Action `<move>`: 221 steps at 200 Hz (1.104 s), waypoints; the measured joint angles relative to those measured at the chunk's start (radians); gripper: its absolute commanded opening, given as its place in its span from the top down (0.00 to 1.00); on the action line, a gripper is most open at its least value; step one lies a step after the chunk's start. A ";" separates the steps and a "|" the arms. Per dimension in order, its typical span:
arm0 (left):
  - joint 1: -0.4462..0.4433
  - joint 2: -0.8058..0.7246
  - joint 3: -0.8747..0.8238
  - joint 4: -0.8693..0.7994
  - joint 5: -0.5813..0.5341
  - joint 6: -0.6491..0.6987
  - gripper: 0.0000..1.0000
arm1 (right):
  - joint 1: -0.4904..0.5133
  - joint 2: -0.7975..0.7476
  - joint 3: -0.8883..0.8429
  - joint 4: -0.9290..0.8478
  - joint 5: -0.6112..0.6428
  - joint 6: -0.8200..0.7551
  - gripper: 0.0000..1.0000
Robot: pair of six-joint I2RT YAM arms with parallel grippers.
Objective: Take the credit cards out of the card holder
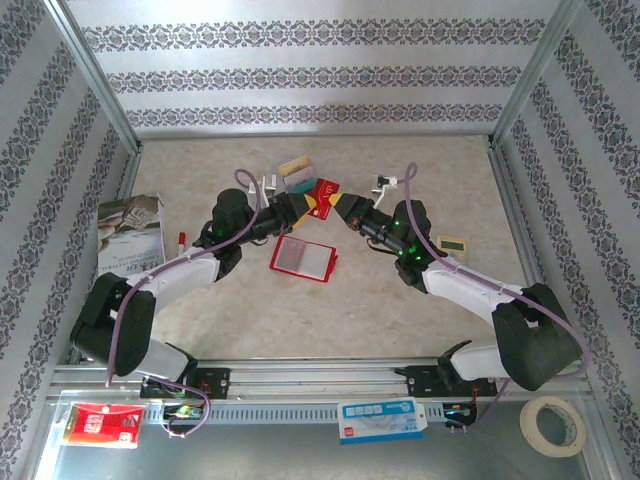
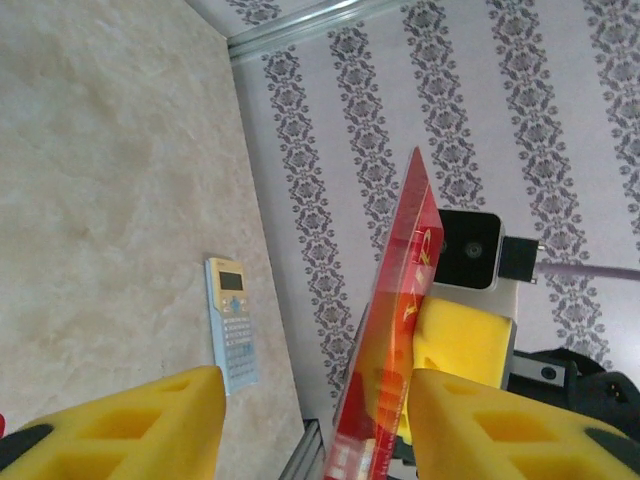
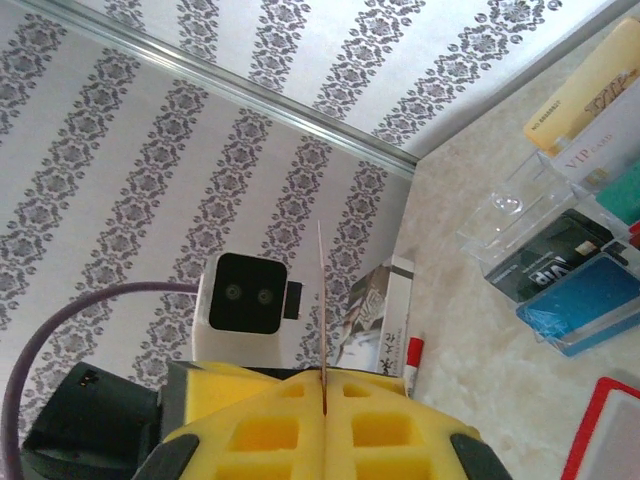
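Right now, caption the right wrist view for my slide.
Right claw shut on a thin card held edge-on, credit cards in a clear holder on the table beyond.

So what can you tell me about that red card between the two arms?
The red card is a thin, glossy, plastic-looking rectangle, red with a yellow band and lettering. It is held in the air. The right gripper pinches one end between its shut yellow foam pads; the left gripper has its pads apart either side of the other end.
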 measured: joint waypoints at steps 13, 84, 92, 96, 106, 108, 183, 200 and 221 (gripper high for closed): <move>0.000 0.007 0.002 0.008 0.006 -0.005 0.57 | 0.000 0.001 0.000 0.008 -0.005 0.009 1.00; 0.000 0.052 0.006 0.092 0.022 -0.047 0.78 | -0.010 0.020 0.000 0.025 -0.011 0.019 1.00; 0.000 0.054 0.006 0.102 0.024 -0.053 0.80 | -0.013 0.020 0.000 0.025 -0.012 0.019 1.00; 0.000 0.055 0.006 0.106 0.025 -0.053 0.82 | -0.013 0.020 0.000 0.025 -0.012 0.019 1.00; 0.000 0.055 0.006 0.113 0.025 -0.057 0.88 | -0.016 0.020 -0.001 0.025 -0.011 0.023 0.98; 0.000 0.055 0.006 0.113 0.026 -0.056 0.89 | -0.018 0.020 -0.001 0.025 -0.011 0.023 0.97; 0.023 0.063 0.007 0.116 0.029 -0.030 1.00 | -0.066 0.007 -0.018 -0.120 0.002 -0.005 0.43; 0.042 0.063 0.027 0.024 0.025 0.059 0.99 | -0.077 -0.027 -0.020 -0.244 0.033 -0.035 0.30; 0.054 0.072 0.116 -0.156 0.019 0.225 0.97 | -0.101 -0.063 -0.022 -0.369 0.066 -0.077 0.22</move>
